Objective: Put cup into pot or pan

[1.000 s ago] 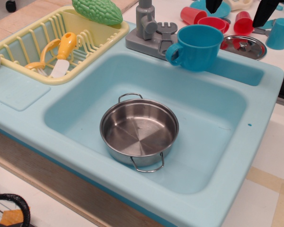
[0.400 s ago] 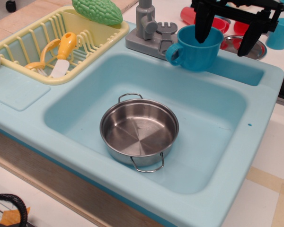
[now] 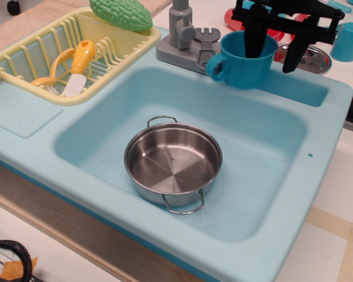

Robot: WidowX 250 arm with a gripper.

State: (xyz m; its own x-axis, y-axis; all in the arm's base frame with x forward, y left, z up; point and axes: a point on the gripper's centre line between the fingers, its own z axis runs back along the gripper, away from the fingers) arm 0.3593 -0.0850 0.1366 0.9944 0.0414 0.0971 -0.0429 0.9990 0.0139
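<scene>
Presently, the light-blue toy sink (image 3: 270, 194) holds the shiny steel pan (image 3: 173, 161) upright in the middle of its basin, empty, while the teal-blue mug (image 3: 242, 59) stands on the sink's back ledge, just right of the grey faucet (image 3: 185, 35). The black gripper (image 3: 275, 44) is spread wide and holds nothing, one finger inside the mug's mouth, the other outside its right wall. Risk: closing off-centre on the thin wall could tip the mug or let it slip before reaching the pan.

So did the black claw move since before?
Yes. The claw came down and left toward the blue cup, judged against the grey faucet. One finger now dips inside the cup, the other hangs outside its right wall.
</scene>
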